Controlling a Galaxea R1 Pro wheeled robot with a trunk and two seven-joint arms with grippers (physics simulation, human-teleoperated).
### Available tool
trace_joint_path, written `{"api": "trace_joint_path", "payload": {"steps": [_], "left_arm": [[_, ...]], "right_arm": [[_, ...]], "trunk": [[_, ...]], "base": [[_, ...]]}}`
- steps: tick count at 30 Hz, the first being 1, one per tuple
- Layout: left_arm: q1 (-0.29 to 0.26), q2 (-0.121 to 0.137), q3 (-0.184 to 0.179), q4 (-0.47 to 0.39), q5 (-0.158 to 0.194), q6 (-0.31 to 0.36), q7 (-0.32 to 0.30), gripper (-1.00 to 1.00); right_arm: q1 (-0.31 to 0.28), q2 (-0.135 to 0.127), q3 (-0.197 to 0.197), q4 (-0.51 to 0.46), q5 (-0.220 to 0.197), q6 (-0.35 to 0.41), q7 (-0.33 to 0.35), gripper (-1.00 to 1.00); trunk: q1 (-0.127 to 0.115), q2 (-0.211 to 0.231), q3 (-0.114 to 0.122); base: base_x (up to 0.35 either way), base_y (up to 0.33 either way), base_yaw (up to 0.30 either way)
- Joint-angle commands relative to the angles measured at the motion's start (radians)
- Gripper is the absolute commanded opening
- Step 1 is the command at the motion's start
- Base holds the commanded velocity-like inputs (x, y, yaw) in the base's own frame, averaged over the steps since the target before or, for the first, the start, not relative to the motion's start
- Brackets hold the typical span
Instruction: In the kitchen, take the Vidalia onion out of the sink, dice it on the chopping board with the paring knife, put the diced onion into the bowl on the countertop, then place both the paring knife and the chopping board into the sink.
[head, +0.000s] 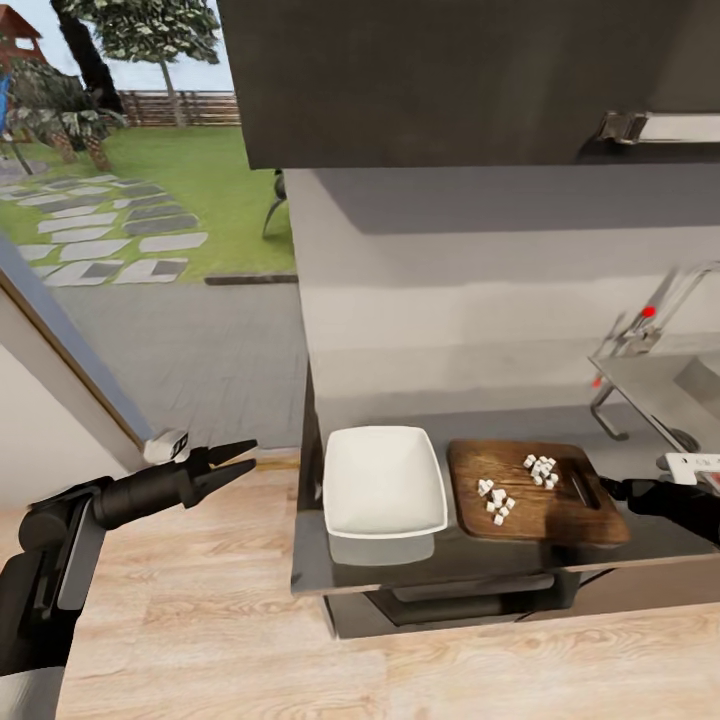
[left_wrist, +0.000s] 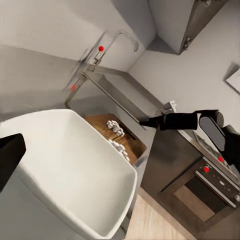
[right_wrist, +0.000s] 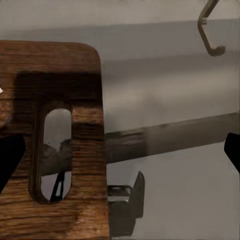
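Note:
The dark wood chopping board (head: 540, 492) lies on the countertop (head: 430, 568) with two small heaps of white diced onion (head: 497, 500) on it. Just left of it sits the white bowl (head: 385, 488), holding nothing. My right gripper (head: 610, 489) is at the board's slot-handle end, low over the worktop. In the right wrist view that gripper (right_wrist: 120, 155) is open, the board's slotted end (right_wrist: 55, 150) lying between its fingers. My left gripper (head: 238, 457) hangs open over the floor, left of the counter, pointing at the bowl (left_wrist: 75, 170). The paring knife is out of view.
The steel sink (head: 680, 385) and its chrome tap (head: 650, 318) with a red knob stand right of the board. A dark wall cabinet (head: 450, 80) hangs overhead. An oven (left_wrist: 210, 185) sits beyond the counter. Wooden floor (head: 200, 620) lies in front, with a garden doorway to the left.

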Motion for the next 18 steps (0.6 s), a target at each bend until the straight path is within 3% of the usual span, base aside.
{"api": "trace_joint_path", "payload": {"steps": [1,18], "left_arm": [[-0.001,0.0,0.0,0.0,0.003,0.01,0.0,1.0],[-0.001,0.0,0.0,0.0,0.003,0.009,0.003,1.0]], "right_arm": [[-0.001,0.0,-0.001,-0.001,0.004,0.005,0.006,1.0],[-0.001,0.003,0.001,0.001,0.004,0.008,0.009,1.0]], "trunk": [[0.001,-0.002,-0.002],[0.001,-0.002,-0.014]], "base": [[0.123,-0.045,0.0],[0.013,-0.005,0.0]]}}
